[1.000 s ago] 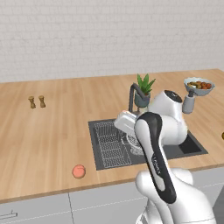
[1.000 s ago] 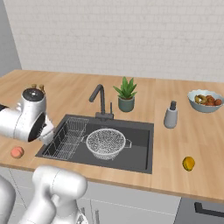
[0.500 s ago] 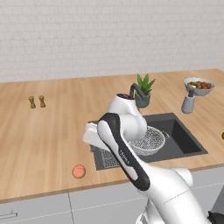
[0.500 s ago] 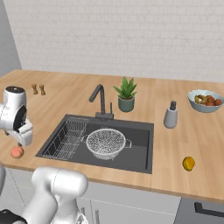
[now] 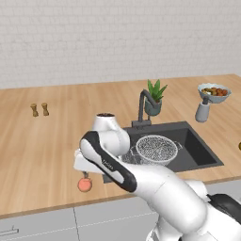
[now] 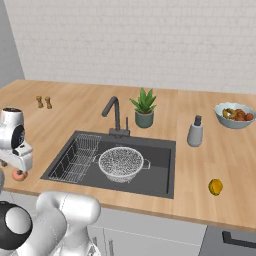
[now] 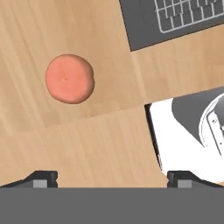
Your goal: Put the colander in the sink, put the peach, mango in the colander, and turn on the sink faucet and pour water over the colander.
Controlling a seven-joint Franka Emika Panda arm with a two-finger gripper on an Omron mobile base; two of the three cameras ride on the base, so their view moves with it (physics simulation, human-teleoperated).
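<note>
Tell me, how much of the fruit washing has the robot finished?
Done: the silver wire-mesh colander sits in the dark grey sink. In hand: the open gripper hovers over the pinkish-orange peach on the wooden counter. Left: that peach, the yellow-orange mango, and the dark gooseneck faucet.

The light wooden counter [image 6: 75, 115] carries a pinkish-orange round peach [image 5: 84, 184] at 7 o'clock from the dark rectangular sink [image 6: 160, 155], and a yellow-orange oval mango [image 6: 215, 187] at 4 o'clock.

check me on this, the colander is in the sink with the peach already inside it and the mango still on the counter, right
Not quite. The peach is not in the colander; it lies on the counter left of the sink, as the right base view shows. The colander is in the sink and the mango is still on the counter.
</note>
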